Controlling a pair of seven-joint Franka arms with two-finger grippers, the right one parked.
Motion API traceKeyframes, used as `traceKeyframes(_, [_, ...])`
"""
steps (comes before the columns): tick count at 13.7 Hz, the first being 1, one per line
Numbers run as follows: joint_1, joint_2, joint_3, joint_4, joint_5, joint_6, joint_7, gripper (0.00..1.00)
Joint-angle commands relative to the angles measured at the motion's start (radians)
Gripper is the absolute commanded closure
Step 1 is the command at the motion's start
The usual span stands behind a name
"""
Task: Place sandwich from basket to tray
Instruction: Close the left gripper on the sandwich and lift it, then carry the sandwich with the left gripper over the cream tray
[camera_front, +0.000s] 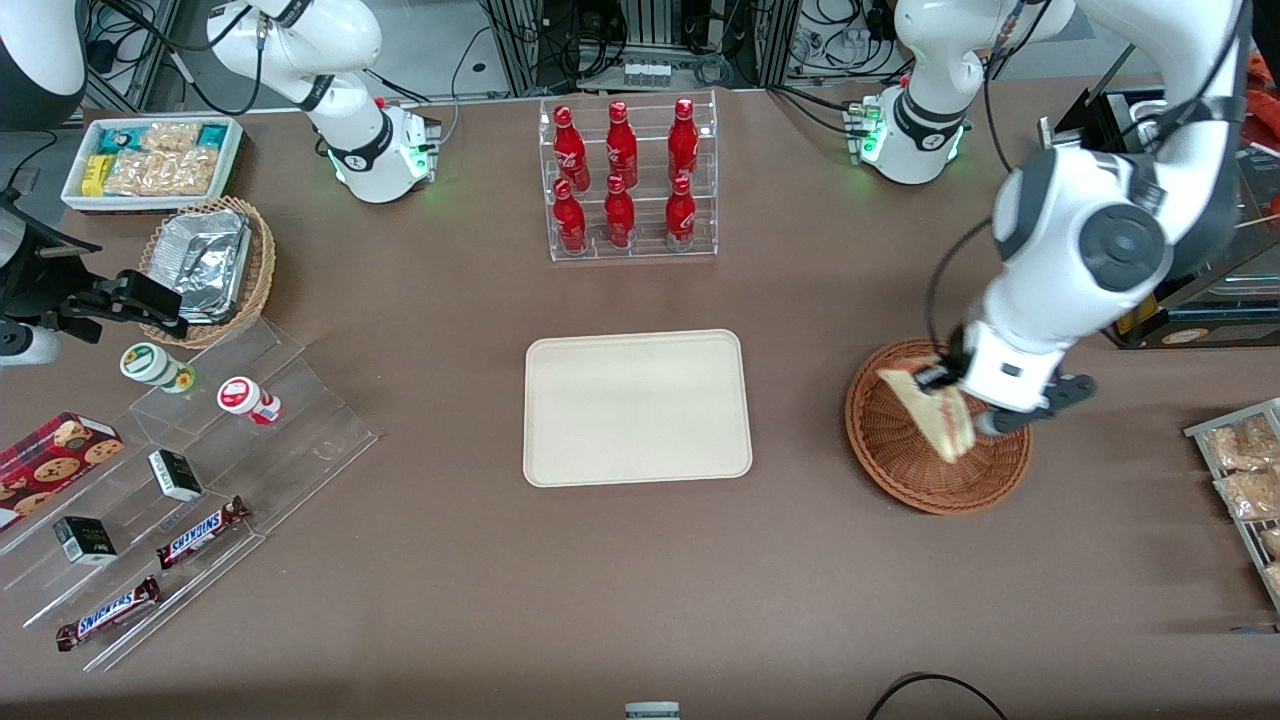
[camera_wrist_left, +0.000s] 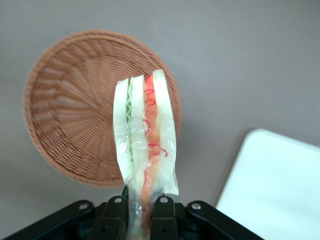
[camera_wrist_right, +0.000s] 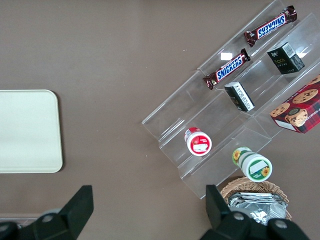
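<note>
Snickers bars (camera_front: 107, 612), two, wrappers legible, lie on a clear stepped stand (camera_front: 290, 400) toward the parked arm's end of the surface (camera_front: 640, 580), nearest the front camera. On the same stand we count two dark small boxes (camera_front: 84, 539), two round lidded cups (camera_front: 248, 399) and one cookie box (camera_front: 50, 455). Six red bottles (camera_front: 620, 150) stand in a clear rack. One cream tray (camera_front: 637, 407) lies at centre. Our end effector (camera_front: 950, 395) is clamped on one sandwich (camera_wrist_left: 145, 140), lifted above the reddish-brown basket (camera_front: 900, 450).
</note>
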Motion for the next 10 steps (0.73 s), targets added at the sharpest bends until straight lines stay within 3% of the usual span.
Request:
traceKeyframes(1, [-0.002, 0.042, -0.095, 0.039, -0.001, -0.019, -0.018, 1.00])
traceKeyframes(3, [-0.003, 0.072, -0.170, 0.062, 0.002, -0.018, -0.019, 1.00])
traceKeyframes(6, [-0.031, 0.167, -0.259, 0.129, 0.101, -0.018, -0.095, 1.00])
traceKeyframes(10, [-0.166, 0.316, -0.259, 0.235, 0.226, -0.015, -0.270, 1.00])
